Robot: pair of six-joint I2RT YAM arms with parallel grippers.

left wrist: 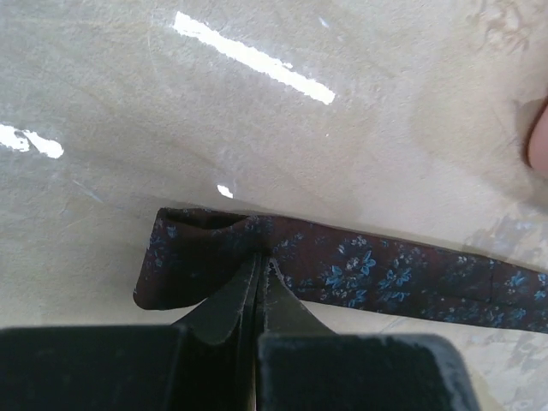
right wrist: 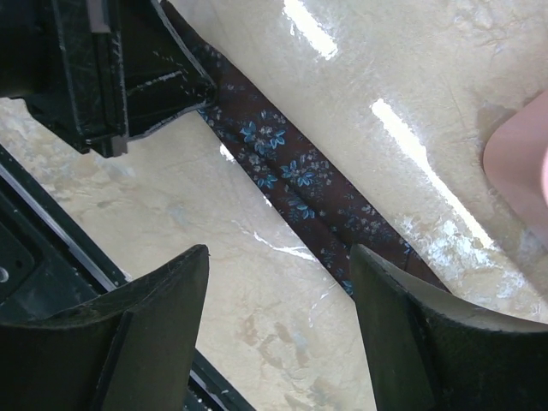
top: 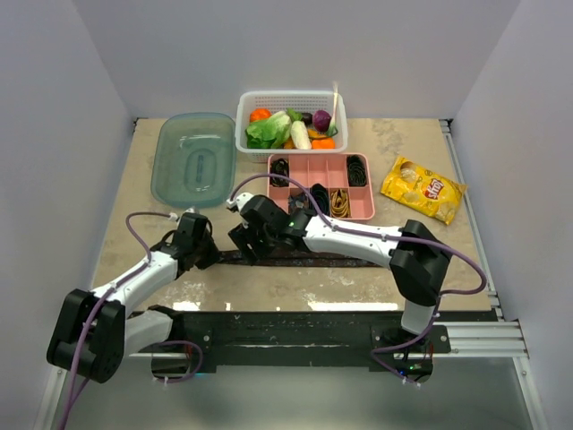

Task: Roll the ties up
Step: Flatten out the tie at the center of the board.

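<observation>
We clamp the left gripper (left wrist: 261,261) on one end of the tie (left wrist: 368,274) (flat across mid-frame on the bench (left wrist: 342,128)), likely to start rolling, the right gripper (right wrist: 281,257) hanging wide above it.

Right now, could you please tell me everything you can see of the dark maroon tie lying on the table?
The tie is a long, narrow strip of woven-looking fabric, dark maroon with small blue flower sprigs. It lies unrolled and mostly flat on the beige table, stretched crosswise in front of the arms. The left gripper is shut on one end, where the cloth puckers at the pinch. The right gripper hangs open over it farther along; whether it touches cannot be told.
</observation>
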